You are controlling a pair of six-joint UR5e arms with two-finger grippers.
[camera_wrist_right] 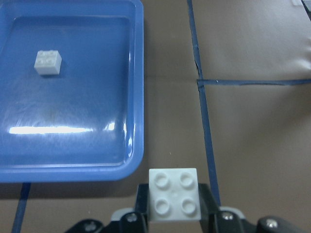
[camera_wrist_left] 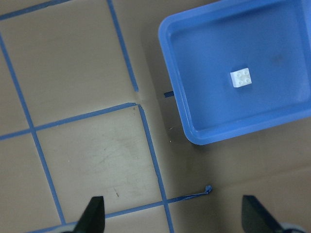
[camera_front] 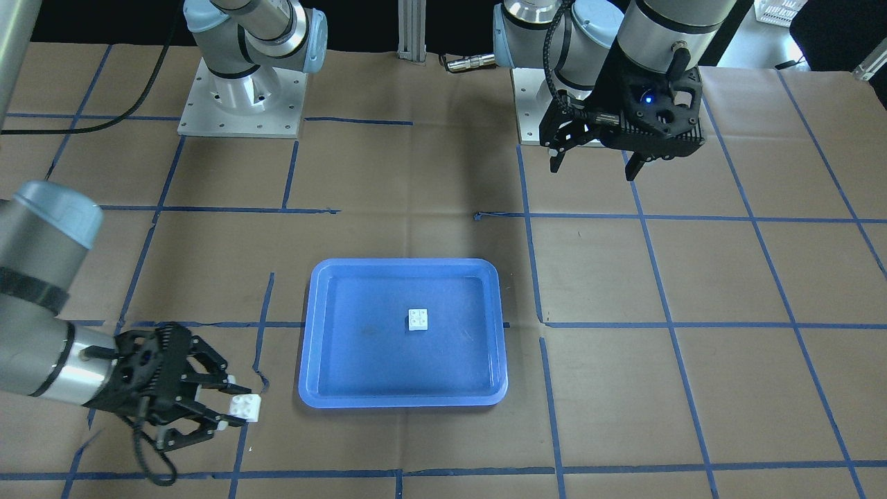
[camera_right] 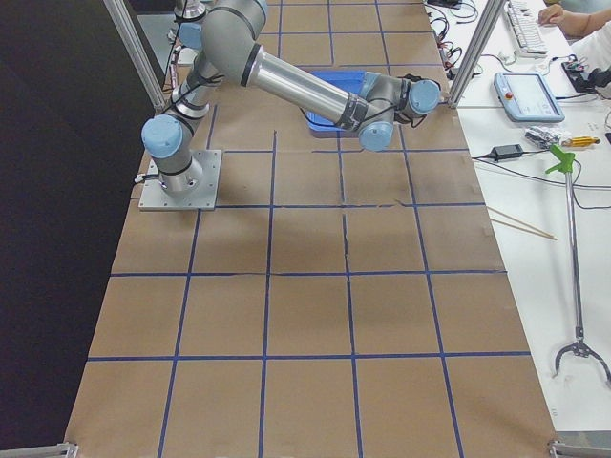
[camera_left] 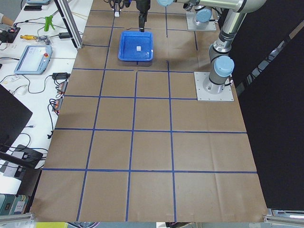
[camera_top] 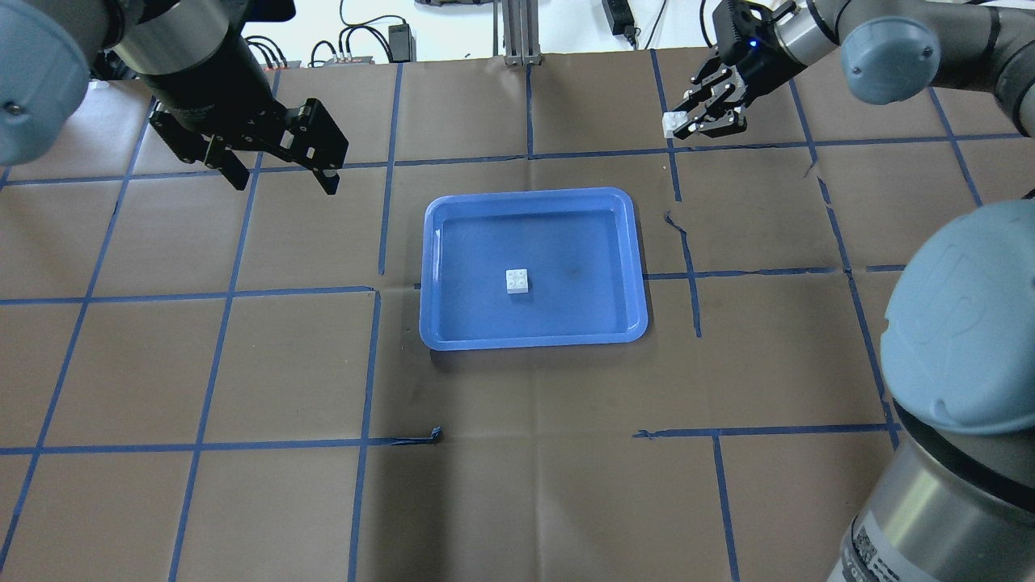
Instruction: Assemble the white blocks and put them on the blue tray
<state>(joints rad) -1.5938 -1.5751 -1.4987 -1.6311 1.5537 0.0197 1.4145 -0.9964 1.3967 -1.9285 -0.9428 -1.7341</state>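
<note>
One white block (camera_front: 418,319) lies studs up near the middle of the blue tray (camera_front: 402,400); it also shows in the overhead view (camera_top: 518,280), on the tray (camera_top: 534,341) there. My right gripper (camera_front: 235,407) is shut on the second white block (camera_front: 247,407), low over the paper beside the tray's short side, outside the rim. The right wrist view shows that block (camera_wrist_right: 174,195) studs up between the fingers. My left gripper (camera_top: 279,174) is open and empty, raised well off the tray's other side. The left wrist view looks down on the tray (camera_wrist_left: 194,111).
Brown paper with a grid of blue tape lines covers the table (camera_top: 517,453). The two arm bases (camera_front: 242,104) stand at the robot's side. A torn bit of tape (camera_top: 437,435) lies on the paper on the near side of the tray.
</note>
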